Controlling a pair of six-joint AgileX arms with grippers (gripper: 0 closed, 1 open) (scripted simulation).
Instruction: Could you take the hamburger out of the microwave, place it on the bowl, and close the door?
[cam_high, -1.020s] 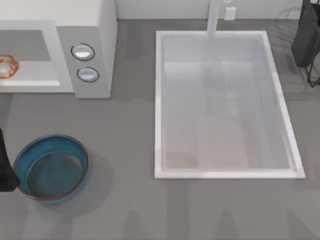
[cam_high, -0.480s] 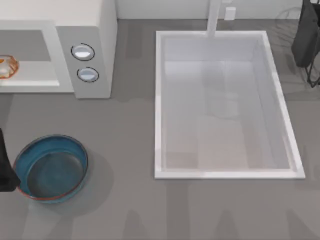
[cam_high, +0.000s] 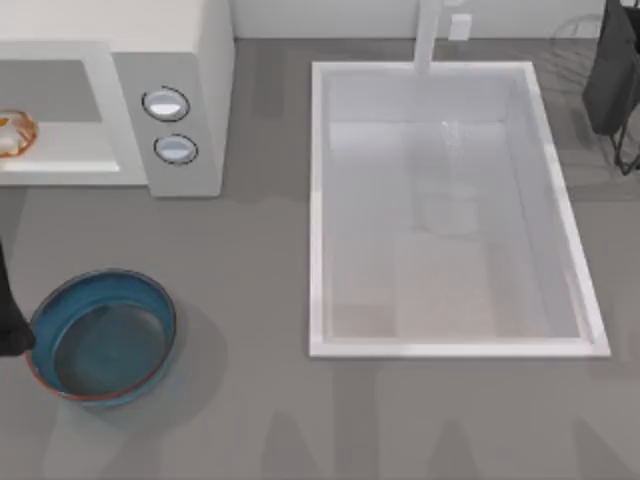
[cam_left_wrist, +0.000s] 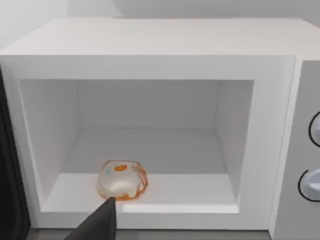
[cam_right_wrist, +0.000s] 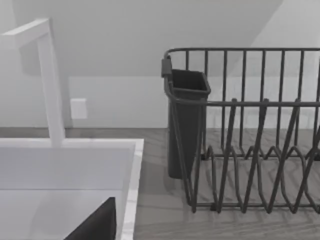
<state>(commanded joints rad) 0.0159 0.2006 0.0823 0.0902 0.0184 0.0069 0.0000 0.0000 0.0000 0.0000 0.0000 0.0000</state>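
Observation:
The white microwave (cam_high: 190, 60) stands at the table's back left with its cavity open. The hamburger (cam_left_wrist: 121, 180), a small cream lump with orange patches, lies near the front of the cavity floor, and also shows at the left edge of the top view (cam_high: 12, 133). The door (cam_left_wrist: 9, 190) is swung open; it appears as a dark panel beside the opening. The dark-blue bowl (cam_high: 100, 335) sits empty on the table in front of the microwave. My left gripper (cam_left_wrist: 100, 226) faces the cavity, still well back from the hamburger. My left arm (cam_high: 8, 320) is beside the bowl's left rim.
A white sink basin (cam_high: 450, 205) with a faucet (cam_high: 428, 35) takes up the table's middle and right. A dark wire dish rack (cam_right_wrist: 250, 140) with a cutlery cup (cam_right_wrist: 186, 120) stands at the back right, where my right gripper (cam_right_wrist: 95, 226) is parked.
In the top view my left arm has edged a little toward the microwave and the left edge. The hamburger, the bowl and the right arm have not moved.

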